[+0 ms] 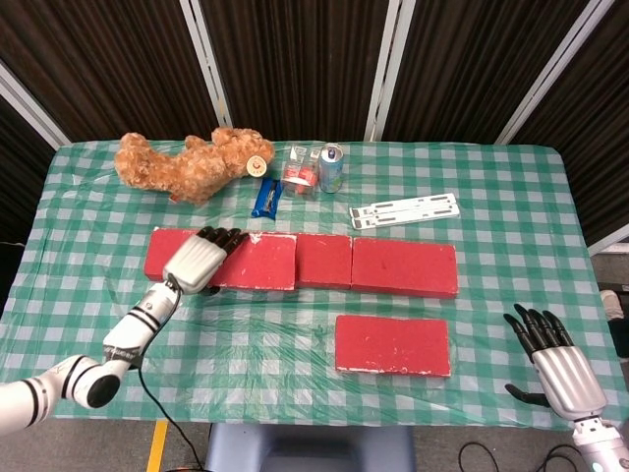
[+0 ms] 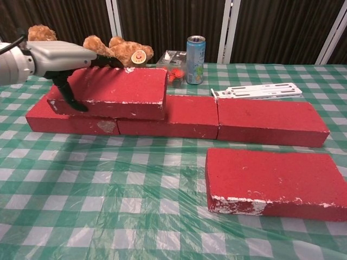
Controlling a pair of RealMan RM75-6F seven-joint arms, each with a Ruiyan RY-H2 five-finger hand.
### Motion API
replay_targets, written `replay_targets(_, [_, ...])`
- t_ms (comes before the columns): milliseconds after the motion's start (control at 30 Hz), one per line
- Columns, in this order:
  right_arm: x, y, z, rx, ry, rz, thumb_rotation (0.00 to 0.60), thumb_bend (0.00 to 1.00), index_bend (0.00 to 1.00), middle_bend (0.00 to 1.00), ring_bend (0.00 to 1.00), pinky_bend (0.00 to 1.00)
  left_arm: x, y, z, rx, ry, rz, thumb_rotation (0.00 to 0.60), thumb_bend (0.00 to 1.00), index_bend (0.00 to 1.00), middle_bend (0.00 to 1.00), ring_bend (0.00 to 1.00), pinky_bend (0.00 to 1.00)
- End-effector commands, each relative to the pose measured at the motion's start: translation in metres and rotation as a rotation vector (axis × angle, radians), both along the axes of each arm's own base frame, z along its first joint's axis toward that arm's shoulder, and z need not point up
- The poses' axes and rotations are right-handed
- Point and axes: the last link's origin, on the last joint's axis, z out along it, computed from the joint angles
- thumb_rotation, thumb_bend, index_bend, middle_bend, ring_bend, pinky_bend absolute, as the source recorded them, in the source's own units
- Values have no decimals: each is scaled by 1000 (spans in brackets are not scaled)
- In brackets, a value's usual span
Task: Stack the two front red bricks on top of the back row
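My left hand (image 1: 200,261) (image 2: 64,56) grips a red brick (image 1: 257,263) (image 2: 116,92) by its left end and holds it over the left and middle bricks of the back row (image 1: 403,267) (image 2: 268,122). In the chest view it lies on or just above them. The other front red brick (image 1: 393,344) (image 2: 276,181) lies flat on the table at the front right. My right hand (image 1: 558,368) hovers open near the table's front right corner, away from every brick.
Behind the back row lie a brown teddy bear (image 1: 187,163) (image 2: 89,54), a blue packet (image 1: 266,197), a small clear box (image 1: 300,174), a drink can (image 1: 331,167) (image 2: 195,52) and a white strip (image 1: 405,210) (image 2: 257,91). The checked tablecloth (image 1: 511,246) is covered in clear plastic.
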Motion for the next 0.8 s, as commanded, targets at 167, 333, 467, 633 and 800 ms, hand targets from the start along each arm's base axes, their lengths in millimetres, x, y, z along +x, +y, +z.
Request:
replay_targets(167, [-2,-6,-2,-4,12,-16,600,214,0,0,0,0,18,36,-14,-8,-2,48,600,267,0,719,507,373])
replay_targets(333, [-2,-8,-2,-5,10,-25,600,214,0,0,0,0,15,40,-13,-14,-4,77,600,266,0,712,502,366])
replay_targets(467, [-2,-8,-2,-7,5,-25,600,214,0,0,0,0,16,38,-15,-12,15,69,600,265,0,646,443,334])
replay_targets(633, [-2,-7,-1,-4,-1,-24,600,214,0,0,0,0,15,37,-19,-17,22,77,600,264,0,623,402,299])
replay_targets(800, [-1,-7,-1,-3,-3,-21,600,214,0,0,0,0,13,36,-21,-25,32,87,600,265,0,605,387,264])
